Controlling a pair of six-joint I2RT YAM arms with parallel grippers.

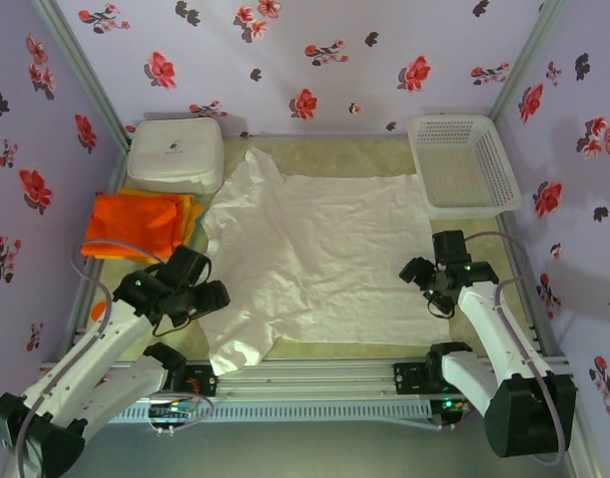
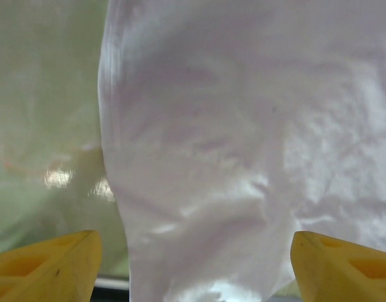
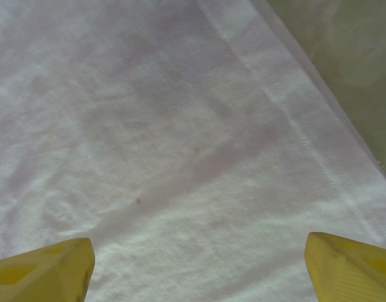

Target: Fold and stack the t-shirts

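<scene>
Off-white t-shirt [image 1: 324,254] lies wrinkled; left hand [image 2: 193,275] and right hand [image 3: 196,272], both wide, may pinch uneven edges, skewing the fold.

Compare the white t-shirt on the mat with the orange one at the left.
The white t-shirt lies spread open and wrinkled; the orange t-shirt is folded compactly. The white t-shirt covers most of the middle; the orange t-shirt takes a small patch at the left, atop a yellow t-shirt. Both are soft cloth lying flat.
</scene>
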